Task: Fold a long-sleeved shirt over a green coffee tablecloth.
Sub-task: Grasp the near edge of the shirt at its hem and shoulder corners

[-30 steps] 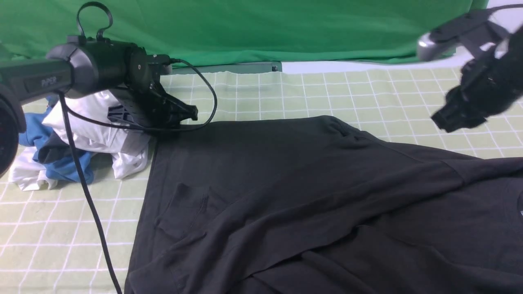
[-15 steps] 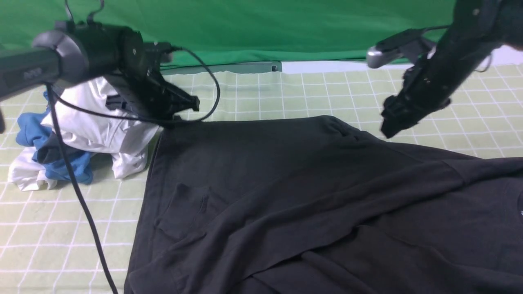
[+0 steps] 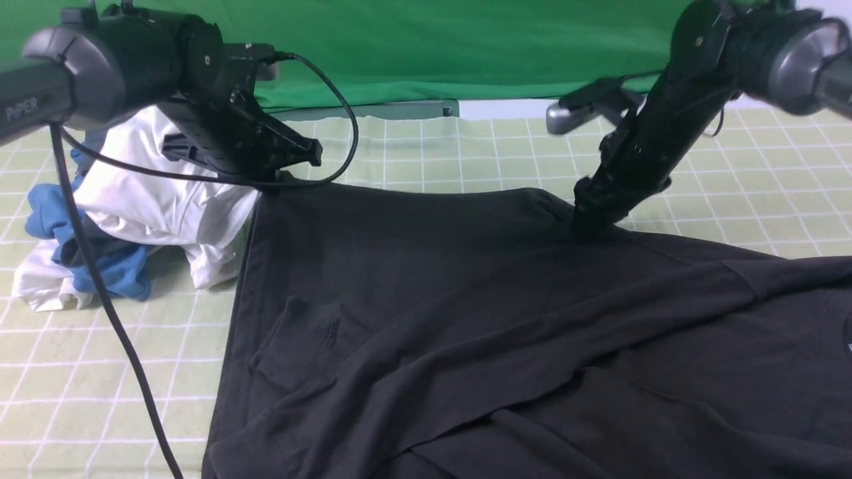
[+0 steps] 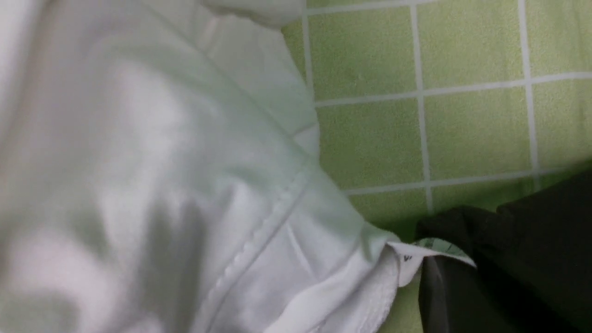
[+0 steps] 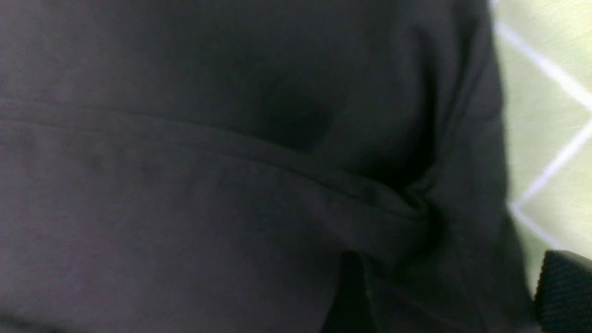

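Pinching long-sleeved shirt (image 3: 466,299): left claw (image 3: 296,171) | right claw (image 5: 455,286) apart, wrist view only

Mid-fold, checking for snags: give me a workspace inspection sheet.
Surface: green coffee tablecloth, gridded, lying flat.
Job's things: long-sleeved shirt spread on it, creased, running out of view near and right.
Clutter: white and blue garments heaped beside shirt's left edge.
End effectors: left end effector shut on shirt's far left corner; right end effector open, tips down on shirt's far edge.
Cables: black cable hangs in front of garments and tablecloth.
Surroundings: plain green backdrop behind.
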Available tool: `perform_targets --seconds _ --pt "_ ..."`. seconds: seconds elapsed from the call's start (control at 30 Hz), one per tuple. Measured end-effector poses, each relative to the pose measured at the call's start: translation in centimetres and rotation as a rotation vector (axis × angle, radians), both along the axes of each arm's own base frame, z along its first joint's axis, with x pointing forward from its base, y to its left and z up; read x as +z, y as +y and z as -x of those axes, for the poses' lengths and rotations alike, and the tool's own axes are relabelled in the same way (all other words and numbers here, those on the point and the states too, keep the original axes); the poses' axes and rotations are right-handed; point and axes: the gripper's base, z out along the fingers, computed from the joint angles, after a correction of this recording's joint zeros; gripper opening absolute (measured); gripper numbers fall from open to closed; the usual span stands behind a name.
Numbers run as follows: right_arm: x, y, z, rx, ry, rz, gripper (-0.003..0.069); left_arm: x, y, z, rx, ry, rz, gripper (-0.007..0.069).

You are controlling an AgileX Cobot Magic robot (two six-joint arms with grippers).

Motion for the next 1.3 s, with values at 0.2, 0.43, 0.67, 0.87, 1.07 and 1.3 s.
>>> perform_targets --seconds 0.2,0.43,0.67,0.87,1.07,1.3 --pt "-1.1 0.1 -0.7 0.004 -0.040 0.002 0.0321 0.2 -0.1 -0.3 0.002 -0.043 0.013 0.0013" --pt "-0.6 0.1 -1.9 -0.017 -0.143 0.007 0.0029 0.5 -0.2 -0.9 0.009 -0.119 0.026 0.0013" --pt "2.1 -0.9 -4.2 -0.088 -0.308 -0.019 0.0027 1.0 0.1 -1.6 0.037 -0.205 0.009 0.0013" --pt "2.2 -1.7 -5.4 -0.123 -0.399 -0.026 0.0056 1.5 0.1 -2.4 0.034 -0.315 0.016 0.0015" --pt "2.0 -1.7 -5.7 -0.126 -0.421 -0.022 0.0311 1.2 0.0 -2.7 0.033 -0.345 0.024 0.0078" --pt "4.8 -2.8 -4.9 -0.162 -0.439 0.063 0.0388 1.0 0.1 -2.5 0.034 -0.305 0.008 0.0329"
